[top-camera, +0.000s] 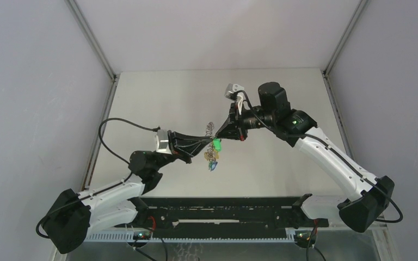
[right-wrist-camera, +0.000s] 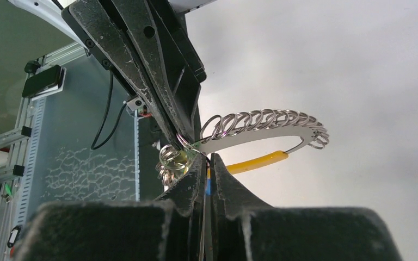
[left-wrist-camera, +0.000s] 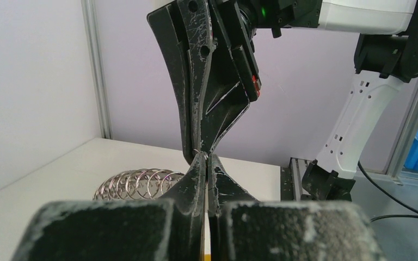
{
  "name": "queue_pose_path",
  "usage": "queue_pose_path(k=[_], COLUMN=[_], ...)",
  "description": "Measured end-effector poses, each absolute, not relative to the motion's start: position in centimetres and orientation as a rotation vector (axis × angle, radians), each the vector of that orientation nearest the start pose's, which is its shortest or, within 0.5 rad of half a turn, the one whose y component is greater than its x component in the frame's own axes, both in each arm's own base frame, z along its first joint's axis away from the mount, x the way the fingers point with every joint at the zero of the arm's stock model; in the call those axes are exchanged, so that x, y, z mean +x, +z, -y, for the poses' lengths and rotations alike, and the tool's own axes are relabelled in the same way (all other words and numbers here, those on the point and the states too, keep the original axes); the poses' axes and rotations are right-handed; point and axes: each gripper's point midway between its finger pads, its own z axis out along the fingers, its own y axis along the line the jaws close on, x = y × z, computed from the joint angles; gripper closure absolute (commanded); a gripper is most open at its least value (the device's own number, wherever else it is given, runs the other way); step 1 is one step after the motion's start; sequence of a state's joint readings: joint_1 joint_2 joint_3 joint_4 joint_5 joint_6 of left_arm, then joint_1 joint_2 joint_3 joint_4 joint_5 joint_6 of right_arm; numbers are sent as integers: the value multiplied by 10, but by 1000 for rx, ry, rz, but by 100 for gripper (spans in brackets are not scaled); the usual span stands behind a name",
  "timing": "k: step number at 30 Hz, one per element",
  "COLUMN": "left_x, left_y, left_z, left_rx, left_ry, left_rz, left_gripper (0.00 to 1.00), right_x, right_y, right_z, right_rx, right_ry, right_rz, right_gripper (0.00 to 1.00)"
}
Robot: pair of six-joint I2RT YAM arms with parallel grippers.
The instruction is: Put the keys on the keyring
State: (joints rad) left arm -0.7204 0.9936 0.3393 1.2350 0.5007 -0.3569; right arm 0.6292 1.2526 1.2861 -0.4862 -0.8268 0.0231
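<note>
Left tool (top-camera: 204, 142): clenched, its fingers pressed flat together; a thin yellow strip is seen in the slit between them in the left wrist view.
Right tool (top-camera: 221, 136): clenched as well; a blue sliver is seen in the slit between its fingers (right-wrist-camera: 229, 187) in the right wrist view.
Meeting point: the 2 tools are set tip to tip in the air above the middle of the worktop (top-camera: 158, 98), the left tool reaching in from the left, the right tool from the far right.
Keyring (right-wrist-camera: 266, 126): carried at the meeting point, clear of the worktop; a curved flat metal strip with a row of silvery loops arches away from the tips.
Yellow band (right-wrist-camera: 253, 162): stretched under that arch, its near end hidden behind the right tool.
Grip: which tool pinches the keyring cannot be told.
Small rings (right-wrist-camera: 170, 159): bunched just beside the left tool's tips.
Green key (top-camera: 216, 144): seen right at the tips, just below the right tool.
Blue key (top-camera: 213, 165): hung lowest in the bunch under the tips, below a pale yellowish piece.
</note>
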Motion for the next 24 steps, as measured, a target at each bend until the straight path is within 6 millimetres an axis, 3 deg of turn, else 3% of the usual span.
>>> queue_pose_path(k=[24], left_x=[169], left_y=[321], left_z=[271], left_rx=[638], left_ry=[-1196], left_rz=[-911], left_gripper=[100], right_x=[186], right_y=[294], right_z=[-321], right_rx=[-1196], right_ry=[1275], right_rz=[-2041], right_gripper=[100])
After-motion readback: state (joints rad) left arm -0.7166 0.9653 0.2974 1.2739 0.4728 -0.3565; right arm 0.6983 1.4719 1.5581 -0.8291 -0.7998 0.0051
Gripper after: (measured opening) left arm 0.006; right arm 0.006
